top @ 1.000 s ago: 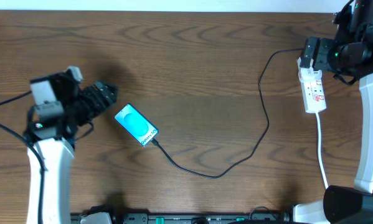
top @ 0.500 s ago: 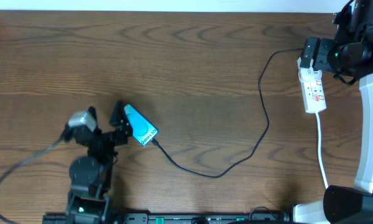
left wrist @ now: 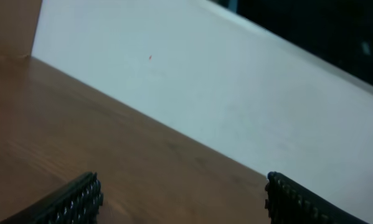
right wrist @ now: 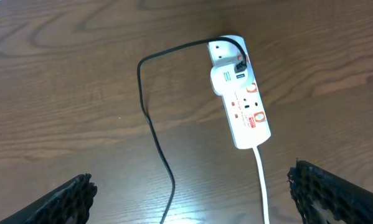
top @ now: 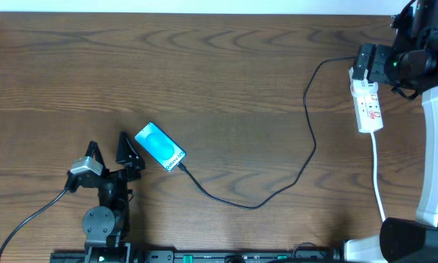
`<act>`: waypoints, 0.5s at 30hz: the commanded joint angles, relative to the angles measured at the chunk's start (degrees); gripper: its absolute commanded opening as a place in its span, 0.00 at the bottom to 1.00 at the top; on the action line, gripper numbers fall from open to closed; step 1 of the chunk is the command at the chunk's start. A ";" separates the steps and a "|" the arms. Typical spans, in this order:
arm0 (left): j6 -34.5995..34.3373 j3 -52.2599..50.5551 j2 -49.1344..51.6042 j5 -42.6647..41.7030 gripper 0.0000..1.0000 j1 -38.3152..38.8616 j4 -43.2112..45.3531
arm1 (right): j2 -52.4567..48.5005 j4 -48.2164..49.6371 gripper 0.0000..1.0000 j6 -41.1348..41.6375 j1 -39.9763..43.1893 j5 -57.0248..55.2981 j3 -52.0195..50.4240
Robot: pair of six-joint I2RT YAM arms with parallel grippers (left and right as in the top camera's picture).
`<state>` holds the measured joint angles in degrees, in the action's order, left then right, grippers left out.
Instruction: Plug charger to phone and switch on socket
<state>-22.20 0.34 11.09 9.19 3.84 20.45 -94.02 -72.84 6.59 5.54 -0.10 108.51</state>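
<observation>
The phone [top: 160, 146], light blue screen up, lies slanted on the wooden table left of centre. The charger [top: 308, 139], a thin black cable, runs from the phone's lower right end in a loop across the table to the socket [top: 367, 106], a white power strip at the far right. My left gripper [top: 107, 140] stands open just left of the phone, apart from it; in its wrist view the left gripper [left wrist: 186, 205] holds nothing. My right gripper [top: 365, 66] hovers over the strip's top end. In its wrist view, the right gripper [right wrist: 192, 199] is open above the charger [right wrist: 152, 124] and socket [right wrist: 239, 93].
The socket's white mains cord [top: 378, 183] runs down toward the front edge beside the right arm's white base [top: 434, 161]. A white wall [left wrist: 236, 93] borders the table's far edge. Black rails [top: 204, 256] line the front edge.
My left arm has drawn back from beside the phone toward the table's front edge, its gripper staying open. The phone, the charger and my right arm have not moved.
</observation>
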 commanded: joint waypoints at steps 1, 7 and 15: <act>0.79 -0.07 -2.73 0.57 0.83 -0.28 -2.73 | 0.37 -0.13 0.99 0.66 -0.28 -0.85 0.17; 0.79 -0.07 -7.67 0.98 0.83 -0.31 -10.10 | 0.37 -0.13 0.99 0.66 -0.28 -0.83 0.17; 0.74 -0.07 -10.23 0.94 0.83 -0.68 -18.47 | 0.37 -0.13 0.99 0.66 -0.28 -0.85 0.17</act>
<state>-22.22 0.34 2.66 9.39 3.53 3.38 -94.02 -72.86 6.59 5.54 -0.10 108.51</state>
